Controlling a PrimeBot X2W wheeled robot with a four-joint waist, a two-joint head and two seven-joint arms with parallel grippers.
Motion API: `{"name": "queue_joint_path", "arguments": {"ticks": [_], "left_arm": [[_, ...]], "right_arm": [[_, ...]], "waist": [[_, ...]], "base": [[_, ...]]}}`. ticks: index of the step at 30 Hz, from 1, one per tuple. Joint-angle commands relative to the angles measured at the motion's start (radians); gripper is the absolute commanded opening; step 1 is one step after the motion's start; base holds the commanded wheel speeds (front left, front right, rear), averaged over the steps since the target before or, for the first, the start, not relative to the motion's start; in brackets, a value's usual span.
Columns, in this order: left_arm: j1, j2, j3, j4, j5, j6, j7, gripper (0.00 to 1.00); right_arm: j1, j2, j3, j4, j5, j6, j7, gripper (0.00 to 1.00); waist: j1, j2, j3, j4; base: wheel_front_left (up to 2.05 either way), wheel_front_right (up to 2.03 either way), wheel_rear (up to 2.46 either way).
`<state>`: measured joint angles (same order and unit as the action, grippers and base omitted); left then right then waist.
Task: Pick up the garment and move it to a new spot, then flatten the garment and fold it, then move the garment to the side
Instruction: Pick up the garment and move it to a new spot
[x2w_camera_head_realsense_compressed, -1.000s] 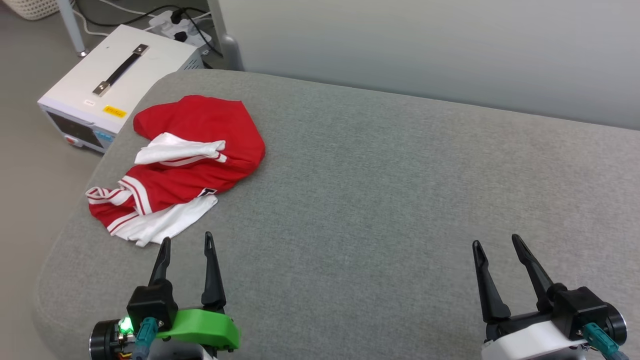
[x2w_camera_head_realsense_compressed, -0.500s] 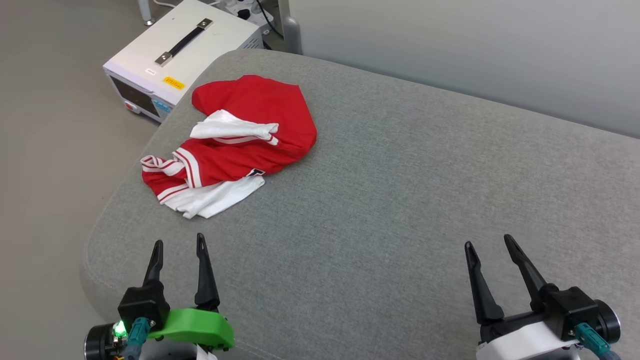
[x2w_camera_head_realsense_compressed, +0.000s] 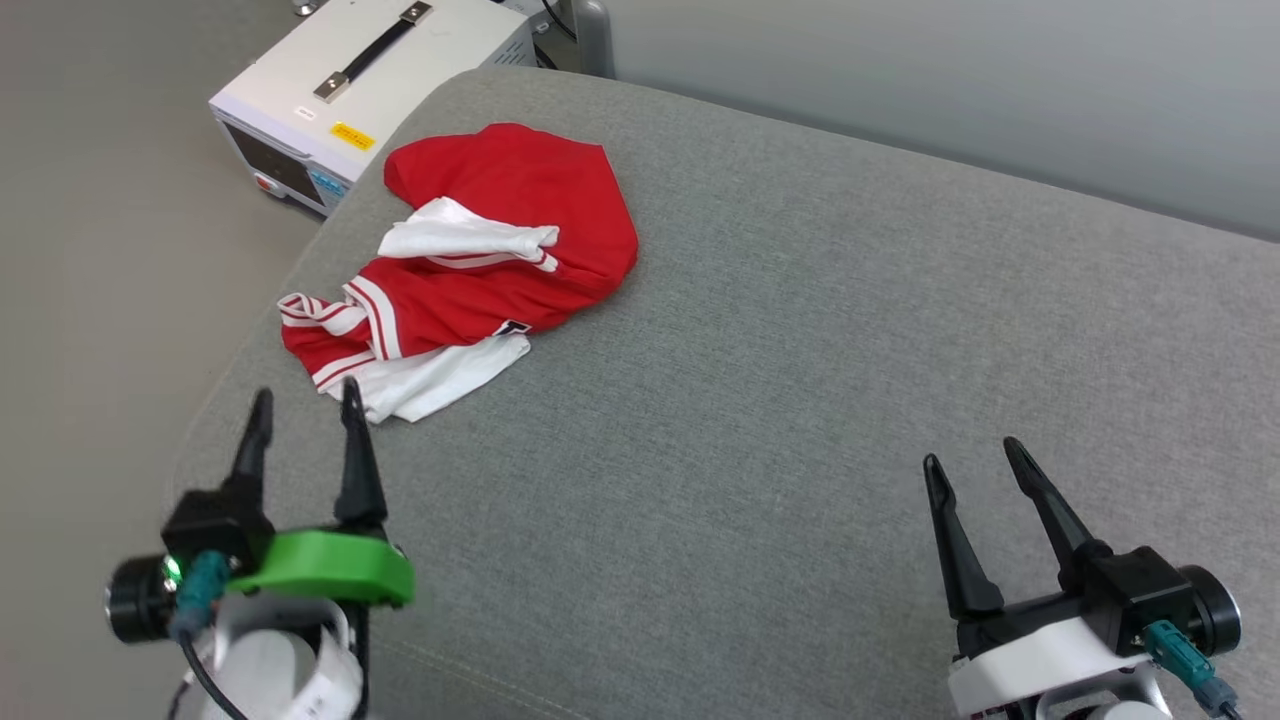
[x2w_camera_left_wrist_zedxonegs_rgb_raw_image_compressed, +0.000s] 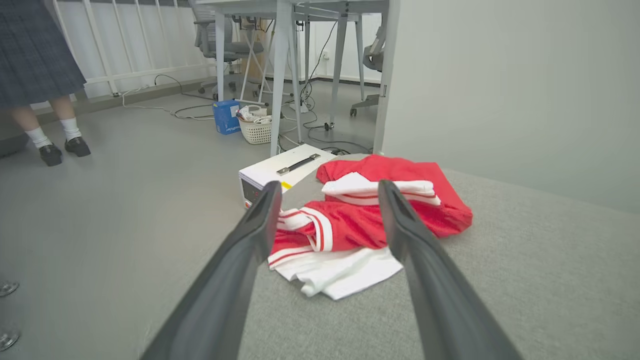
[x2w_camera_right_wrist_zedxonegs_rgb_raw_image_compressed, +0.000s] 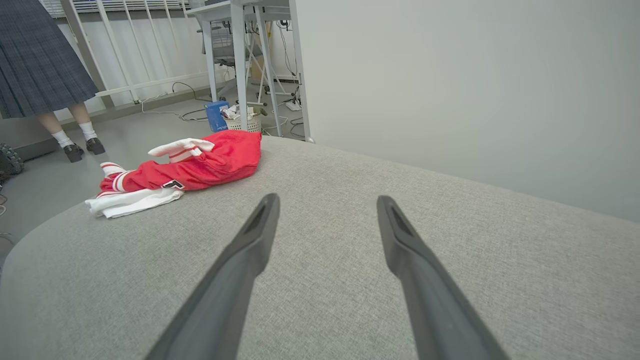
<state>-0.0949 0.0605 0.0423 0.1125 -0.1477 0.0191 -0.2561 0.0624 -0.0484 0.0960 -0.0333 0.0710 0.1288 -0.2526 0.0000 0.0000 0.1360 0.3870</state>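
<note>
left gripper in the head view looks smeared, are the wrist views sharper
Head view: motion blur on the left gripper, worst at its green base; the garment is crisp. Left wrist view: sharp, evenly lit. Right wrist view: sharp too.

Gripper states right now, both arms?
Left gripper: open, empty, near the shirt.
Right gripper: open, empty, over the cushion.
</note>
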Motion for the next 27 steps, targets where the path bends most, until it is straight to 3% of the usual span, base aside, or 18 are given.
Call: {"name": "queue_joint_path", "arguments": {"ticks": [1, 7, 8, 13, 18, 27], "left_arm": [[-0.06, 0.021, 0.025, 0.007, 0.008, -0.023, -0.006, 1.0], [-0.288, 0.118, 0.096, 0.084, 0.006, -0.113, -0.006, 1.0], [-0.403, 0.183, 0.089, 0.159, -0.011, -0.138, -0.006, 1.0], [-0.565, 0.292, -0.035, 0.278, -0.061, -0.149, 0.036, 1.0], [-0.707, 0.418, -0.248, 0.345, -0.253, -0.149, 0.247, 1.0], [-0.856, 0.568, -0.534, 0.364, -0.55, -0.15, 0.697, 1.0]], "right_arm": [[-0.023, -0.002, -0.004, -0.007, -0.014, 0.002, -0.009, 1.0], [-0.069, -0.016, -0.009, -0.032, -0.032, 0.002, -0.009, 1.0], [-0.096, -0.029, -0.006, -0.043, -0.035, 0.002, -0.009, 1.0], [-0.13, -0.044, -0.004, -0.058, -0.038, 0.002, -0.009, 1.0], [-0.158, -0.054, 0.001, -0.072, -0.042, 0.002, -0.009, 1.0], [-0.193, -0.064, -0.001, -0.086, -0.044, 0.002, -0.009, 1.0]], "waist": [[0.0, 0.0, 0.037, -0.034], [0.0, 0.0, 0.125, -0.084], [0.0, 0.0, 0.171, -0.107], [0.0, 0.0, 0.223, -0.134], [0.0, 0.0, 0.267, -0.164], [0.0, 0.0, 0.336, -0.218]], "base": [[0.0, 0.0, 0.0], [0.0, 0.0, 0.0], [0.0, 0.0, 0.0], [0.0, 0.0, 0.0], [0.0, 0.0, 0.0], [0.0, 0.0, 0.0]]}}
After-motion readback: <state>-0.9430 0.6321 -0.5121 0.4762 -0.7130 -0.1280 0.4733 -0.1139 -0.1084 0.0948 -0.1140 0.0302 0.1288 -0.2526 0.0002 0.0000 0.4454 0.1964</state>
